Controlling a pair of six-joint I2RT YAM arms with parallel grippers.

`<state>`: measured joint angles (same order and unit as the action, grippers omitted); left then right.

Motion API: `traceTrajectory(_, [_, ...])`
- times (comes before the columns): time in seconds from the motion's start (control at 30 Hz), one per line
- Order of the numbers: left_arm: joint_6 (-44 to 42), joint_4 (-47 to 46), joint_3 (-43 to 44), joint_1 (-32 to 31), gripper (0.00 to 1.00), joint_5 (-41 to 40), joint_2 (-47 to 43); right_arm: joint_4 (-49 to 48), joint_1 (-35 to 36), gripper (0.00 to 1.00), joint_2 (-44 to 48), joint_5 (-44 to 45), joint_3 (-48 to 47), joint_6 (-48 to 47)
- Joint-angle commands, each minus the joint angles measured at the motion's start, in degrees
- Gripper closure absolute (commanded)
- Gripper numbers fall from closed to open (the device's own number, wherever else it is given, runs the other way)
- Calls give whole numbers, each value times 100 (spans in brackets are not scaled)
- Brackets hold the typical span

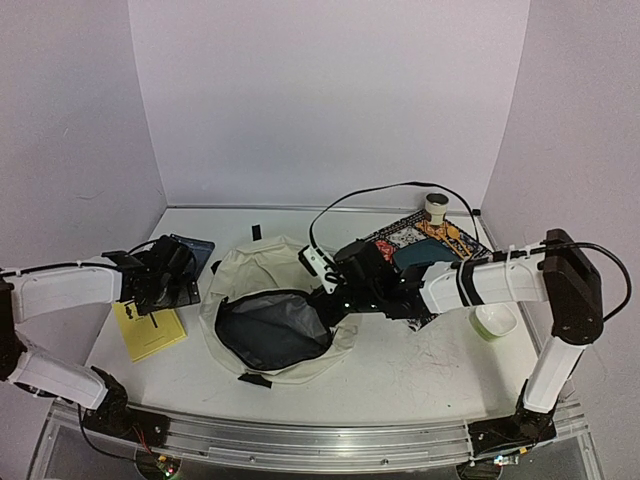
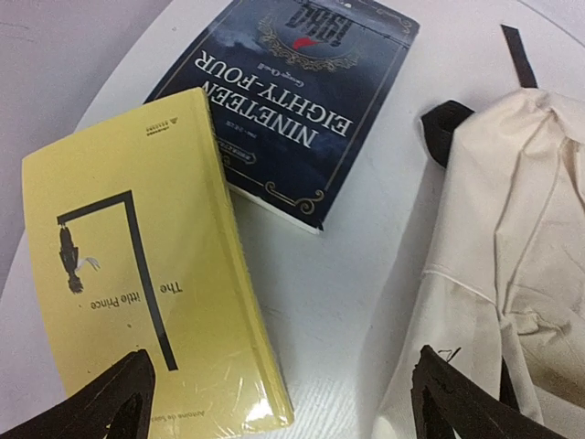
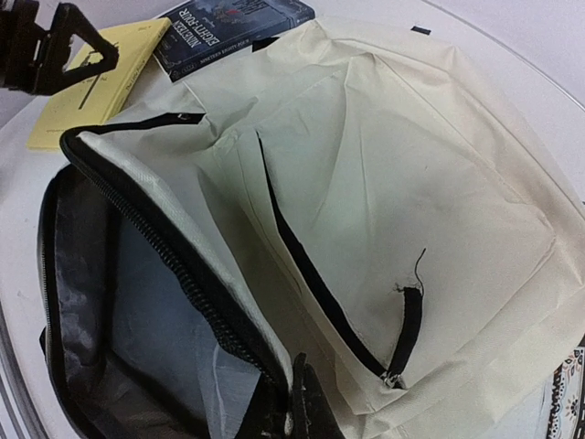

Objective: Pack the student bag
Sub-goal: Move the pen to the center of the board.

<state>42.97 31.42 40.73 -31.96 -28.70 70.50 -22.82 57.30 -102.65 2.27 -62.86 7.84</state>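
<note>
Large cream fabric student bag (image 1: 262, 266) gapes mid-worktop (image 1: 420, 370), right hand (image 1: 332, 299) pinching its zipper rim; left hand (image 2: 281, 364) spread wide above yellow paperback (image 2: 137, 274).

Left arm (image 1: 60, 288): base at lower left of top view, white forearm lying level across left of frame. Left gripper (image 1: 160, 278) at its end, pointing toward frame centre, jaws spread wide. In left wrist view, black fingertips (image 2: 110, 402) sit at bottom left and bottom right, far apart.

Right arm (image 1: 500, 280): base at lower right, upper link rising to black elbow at right edge, white forearm reaching left to frame centre. Right gripper (image 1: 335, 295) closed, pinching zipper rim of student bag (image 3: 411, 210). Its dark finger shows at bottom centre of right wrist view.
</note>
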Motion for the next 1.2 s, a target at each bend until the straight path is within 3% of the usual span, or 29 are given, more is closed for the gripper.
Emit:
traceTrajectory(0.0, [-342, 417, 632, 223, 0, -407, 604, -259, -26, 100, 147, -179, 123, 69])
traceTrajectory(0.37, [-639, 1183, 1642, 614, 4, -967, 2088, -418, -27, 100, 229, -390, 290, 65])
traceTrajectory(0.57, [-877, 682, 1458, 1208, 5, -92, 2061, -423, -26, 100, 304, -408, 362, 69])
traceTrajectory(0.83, [-911, -205, 494, 2341, 3, 1417, 1060, -543, -26, 100, 266, -514, 420, 104])
traceTrajectory(1.17, [-346, -373, -390, 3268, 1, 1540, -379, -751, -31, 100, 329, -540, 626, 108])
